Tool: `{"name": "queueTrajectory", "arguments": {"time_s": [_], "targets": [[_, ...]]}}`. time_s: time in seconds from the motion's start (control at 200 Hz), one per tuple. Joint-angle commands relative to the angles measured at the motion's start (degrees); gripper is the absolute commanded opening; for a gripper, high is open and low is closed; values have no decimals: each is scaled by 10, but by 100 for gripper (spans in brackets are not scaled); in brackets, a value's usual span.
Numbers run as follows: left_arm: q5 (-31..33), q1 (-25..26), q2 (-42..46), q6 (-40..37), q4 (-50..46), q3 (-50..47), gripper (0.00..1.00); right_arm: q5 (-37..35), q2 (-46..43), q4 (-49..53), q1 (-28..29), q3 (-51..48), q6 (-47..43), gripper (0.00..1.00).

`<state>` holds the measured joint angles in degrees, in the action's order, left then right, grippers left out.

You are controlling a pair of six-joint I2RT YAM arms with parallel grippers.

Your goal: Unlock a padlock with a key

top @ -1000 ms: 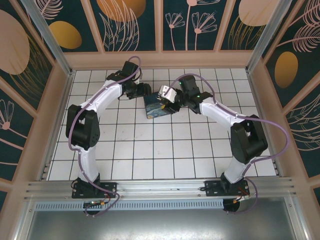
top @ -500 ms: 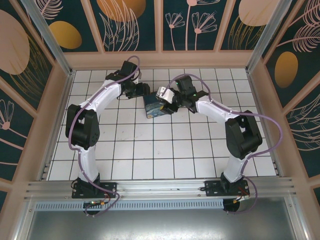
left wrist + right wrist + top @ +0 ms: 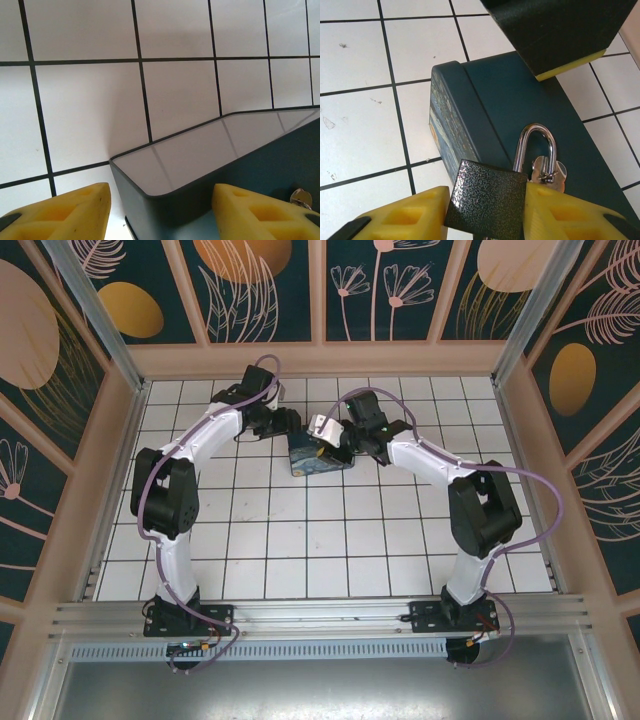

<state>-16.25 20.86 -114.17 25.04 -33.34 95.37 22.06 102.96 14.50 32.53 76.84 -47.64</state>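
In the grip of your right tool (image 3: 487,210) sits one padlock (image 3: 485,197), beside the one blue box (image 3: 520,100); its latch (image 3: 548,175) by the shackle (image 3: 535,135) is half hidden. Your left tool (image 3: 160,205) straddles a box corner, wide.

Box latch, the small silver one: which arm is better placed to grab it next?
Likely left. The right gripper pinches the dark speckled metal padlock, and the small silver box latch sits right beside it. The left gripper is open, holding nothing, close by.
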Motion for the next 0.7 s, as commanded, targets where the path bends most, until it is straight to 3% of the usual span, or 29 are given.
{"name": "queueTrajectory", "arguments": {"time_s": [0.0, 0.3, 0.465, 0.696], "targets": [[-8, -1, -13, -13, -6, -7, 56, -4, 7, 16, 14, 19, -7, 34], [-44, 7, -5, -41, -1, -23, 55, -12, 11, -10, 25, 30, 27, 35], [-45, 11, 2, -54, -3, -33, 54, -116, -3, -128, 28, -26, 102, 48], [-36, 10, 0, -48, -2, -38, 53, -143, -31, -177, 22, -68, 110, 45]]}}
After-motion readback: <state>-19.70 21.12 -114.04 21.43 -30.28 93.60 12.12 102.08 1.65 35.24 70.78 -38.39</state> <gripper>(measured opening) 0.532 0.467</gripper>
